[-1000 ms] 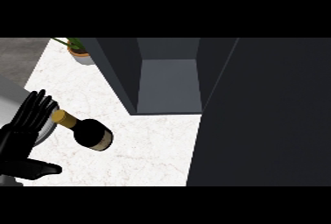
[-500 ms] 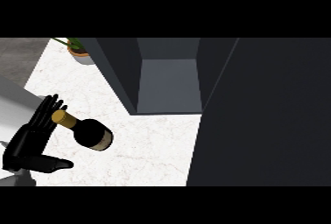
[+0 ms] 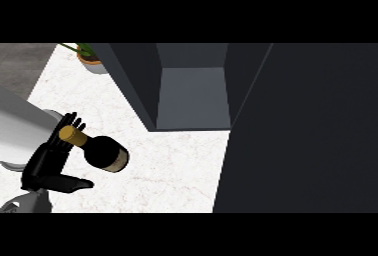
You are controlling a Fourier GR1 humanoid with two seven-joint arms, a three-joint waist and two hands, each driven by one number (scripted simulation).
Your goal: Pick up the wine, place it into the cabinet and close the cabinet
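The wine bottle (image 3: 104, 153) is dark with a gold cap and stands on the white marble counter (image 3: 170, 170) at the lower left. My left hand (image 3: 47, 161) is right beside it on its left. The fingers are straight and reach up behind the bottle's neck, and the thumb (image 3: 71, 184) sticks out to the right below the bottle. The hand is open and does not curl round the bottle. The dark cabinet (image 3: 192, 95) stands open at the top middle, its grey inside showing. My right hand shows nowhere.
The cabinet's dark door (image 3: 303, 130) fills the right side of the view. A potted plant (image 3: 90, 59) sits at the counter's far left corner. A pale grey object (image 3: 18, 132) lies at the left edge behind my hand.
My left hand has moved right and slightly up, from the left edge to beside the bottle's neck. The bottle has stayed where it was.
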